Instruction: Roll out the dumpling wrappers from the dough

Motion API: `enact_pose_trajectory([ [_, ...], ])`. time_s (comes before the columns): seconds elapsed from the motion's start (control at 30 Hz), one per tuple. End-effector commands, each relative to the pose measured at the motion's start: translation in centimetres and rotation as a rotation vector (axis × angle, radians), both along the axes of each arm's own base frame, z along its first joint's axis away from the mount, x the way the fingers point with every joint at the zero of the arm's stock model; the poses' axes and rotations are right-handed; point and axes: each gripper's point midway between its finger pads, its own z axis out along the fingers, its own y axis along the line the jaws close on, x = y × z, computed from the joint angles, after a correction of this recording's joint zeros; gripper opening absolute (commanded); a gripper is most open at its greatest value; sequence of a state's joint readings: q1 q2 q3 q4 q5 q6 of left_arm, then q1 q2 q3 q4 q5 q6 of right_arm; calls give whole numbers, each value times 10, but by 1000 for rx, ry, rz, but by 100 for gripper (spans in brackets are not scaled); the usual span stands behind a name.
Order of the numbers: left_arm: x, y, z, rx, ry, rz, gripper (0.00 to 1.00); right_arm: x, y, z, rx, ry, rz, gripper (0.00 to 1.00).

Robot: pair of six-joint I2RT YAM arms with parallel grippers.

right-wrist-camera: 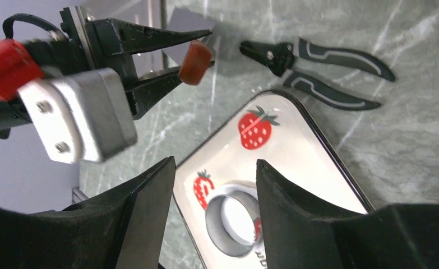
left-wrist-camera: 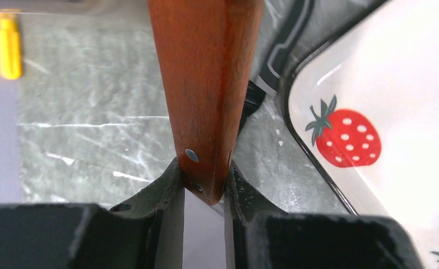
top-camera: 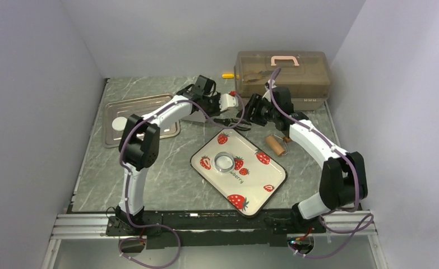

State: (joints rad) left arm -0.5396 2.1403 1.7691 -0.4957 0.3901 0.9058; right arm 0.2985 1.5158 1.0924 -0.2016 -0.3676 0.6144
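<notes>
Pale lilac-grey walls boxed the scene in: the back wall (top-camera: pixel 217 33) was plain, and the left wall (top-camera: pixel 32 112) and right wall (top-camera: pixel 402 112) angled inward. Below, the bench (top-camera: pixel 166 174) showed grey-green marble veining under soft, even light. An aluminium rail (top-camera: pixel 82 227) ran along its near edge.

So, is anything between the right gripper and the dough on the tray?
Yes. The left gripper, jaws shut on a wooden handle, sits directly before the right gripper. The left arm also crosses over the tray, between that gripper and the dough.
</notes>
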Motion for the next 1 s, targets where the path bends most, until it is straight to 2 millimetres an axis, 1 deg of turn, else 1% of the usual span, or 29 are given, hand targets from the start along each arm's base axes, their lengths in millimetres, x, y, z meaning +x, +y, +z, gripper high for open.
enact_pose_trajectory([
  [0.0,4,-18,90,-228,-57,169,0,18,5,58,86,-213,-79,58],
  [0.03,2,-20,94,-249,-51,180,0,22,5,64,90,-238,-106,57],
  [0.07,-1,-23,96,-262,-45,188,0,23,7,66,96,-251,-124,56],
  [0.17,-13,-31,93,-258,-43,181,0,30,15,78,130,-313,-163,55],
  [0.27,-18,-38,91,-258,-49,186,0,40,20,78,97,-325,-216,53],
  [0.4,-20,-43,92,-269,-30,199,0,50,25,78,128,-324,-259,50],
  [0.5,-21,-45,96,-280,-31,204,0,57,16,71,128,-302,-337,49],
  [0.57,-20,-46,95,-271,-33,214,0,57,17,69,142,-301,-345,48],
  [0.67,-25,-47,97,-288,-13,214,0,62,16,61,129,-285,-391,49],
  [0.73,-29,-50,99,-293,-11,200,0,68,17,58,143,-318,-400,50],
  [0.8,-30,-51,100,-292,-16,200,0,75,19,49,162,-319,-407,50],
  [0.93,-30,-49,101,-288,-32,200,0,84,35,44,195,-352,-337,55],
  [0.97,-29,-48,101,-282,-41,199,0,86,35,43,202,-356,-329,57],
])
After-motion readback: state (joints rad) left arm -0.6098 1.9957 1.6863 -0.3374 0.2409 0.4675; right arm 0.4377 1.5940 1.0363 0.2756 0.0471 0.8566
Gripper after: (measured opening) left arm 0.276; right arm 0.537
